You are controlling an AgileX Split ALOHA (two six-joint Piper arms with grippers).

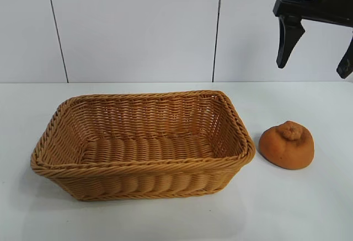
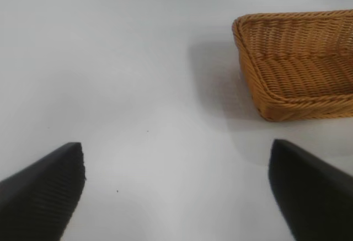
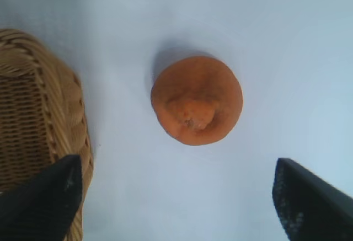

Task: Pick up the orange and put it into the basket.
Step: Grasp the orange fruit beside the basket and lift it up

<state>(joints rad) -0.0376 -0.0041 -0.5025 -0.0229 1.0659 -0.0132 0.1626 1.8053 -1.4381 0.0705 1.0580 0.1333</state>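
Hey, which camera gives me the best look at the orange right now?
The right wrist view: it looks straight down on the orange, whole and unobstructed, knob up, between the open right gripper's fingers. The exterior view shows it smaller, from the side, beside the basket. The left wrist view doesn't show it.

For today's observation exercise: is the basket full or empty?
Empty. The basket shows only bare weave inside; the orange sits on the table beside it.
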